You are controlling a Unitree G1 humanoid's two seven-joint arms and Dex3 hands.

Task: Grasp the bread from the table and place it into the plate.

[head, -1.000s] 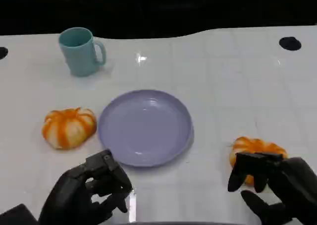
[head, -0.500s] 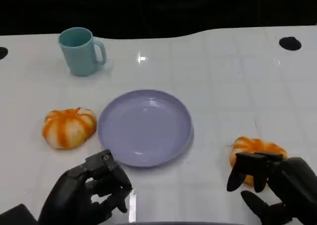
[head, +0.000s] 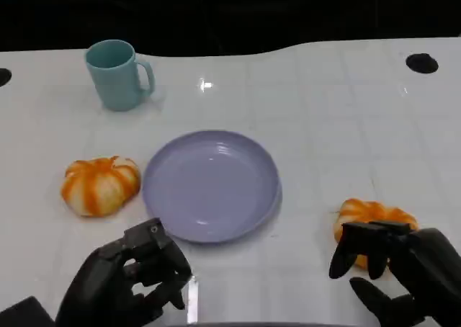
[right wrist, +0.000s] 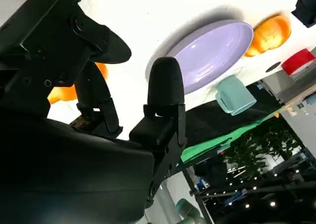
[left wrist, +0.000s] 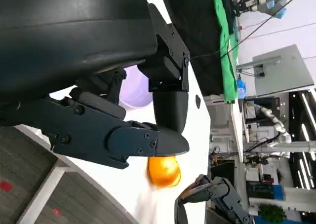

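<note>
Two breads sit beside the plate (head: 210,185); my right hand (head: 400,269), fingers apart, hovers over the nearer bread (head: 372,217).

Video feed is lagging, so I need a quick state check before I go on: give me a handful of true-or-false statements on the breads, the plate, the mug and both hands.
1. The purple plate has bread on it. False: it holds nothing.
2. One orange bread lies on the table left of the plate. True.
3. The right hand has lifted the other bread off the table. False: that bread lies on the table, with the hand's fingers just in front of it.
4. The teal mug stands upright beyond the plate. True.
5. The left hand holds nothing. True.
</note>
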